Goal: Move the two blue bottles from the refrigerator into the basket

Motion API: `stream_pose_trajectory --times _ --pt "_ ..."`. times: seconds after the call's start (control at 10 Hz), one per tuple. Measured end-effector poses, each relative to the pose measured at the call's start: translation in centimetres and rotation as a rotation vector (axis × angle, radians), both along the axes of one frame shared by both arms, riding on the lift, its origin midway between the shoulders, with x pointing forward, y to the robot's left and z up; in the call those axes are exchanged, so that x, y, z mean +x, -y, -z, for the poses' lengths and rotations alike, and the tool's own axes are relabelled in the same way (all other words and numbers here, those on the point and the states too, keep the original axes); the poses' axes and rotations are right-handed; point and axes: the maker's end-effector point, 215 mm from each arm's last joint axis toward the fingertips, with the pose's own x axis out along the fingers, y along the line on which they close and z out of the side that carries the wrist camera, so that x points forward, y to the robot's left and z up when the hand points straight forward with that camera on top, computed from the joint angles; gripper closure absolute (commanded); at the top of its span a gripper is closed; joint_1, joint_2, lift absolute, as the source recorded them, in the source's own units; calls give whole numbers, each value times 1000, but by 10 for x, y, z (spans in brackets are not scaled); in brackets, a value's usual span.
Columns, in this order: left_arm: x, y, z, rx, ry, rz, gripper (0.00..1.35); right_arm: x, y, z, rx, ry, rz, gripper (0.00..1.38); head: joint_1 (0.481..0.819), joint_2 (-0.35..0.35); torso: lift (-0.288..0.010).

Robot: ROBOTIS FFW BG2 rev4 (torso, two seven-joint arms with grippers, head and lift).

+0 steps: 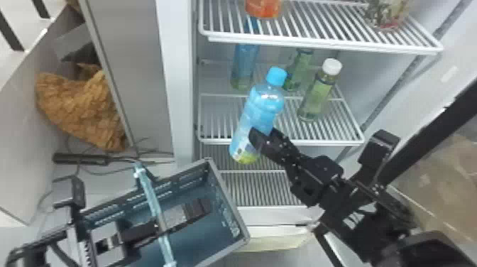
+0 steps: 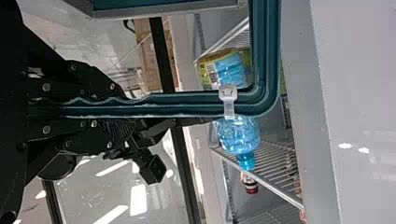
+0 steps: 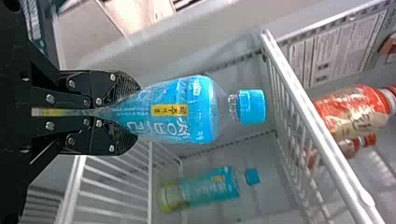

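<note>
Basket [image 1: 221, 213] sits close to the refrigerator [image 1: 177, 71], its handle [image 2: 187, 105] clamped in the left hand [image 2: 128, 108], probably to steady it and shorten the carry. The right hand [image 3: 133, 113] pinches the front blue bottle [image 1: 261, 106] low, cap up, likely for base-first lowering. The rear blue bottle [image 3: 201, 192] stands inside, awaiting its turn.
</note>
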Motion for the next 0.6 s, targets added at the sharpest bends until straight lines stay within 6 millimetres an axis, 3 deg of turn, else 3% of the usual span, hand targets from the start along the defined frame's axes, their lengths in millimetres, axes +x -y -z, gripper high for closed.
stream_pose_trajectory --times 0.6 --pt "8 4 -4 10 24 8 1202 -43 -62 22 123 -134 -178 1168 695 -32 -220"
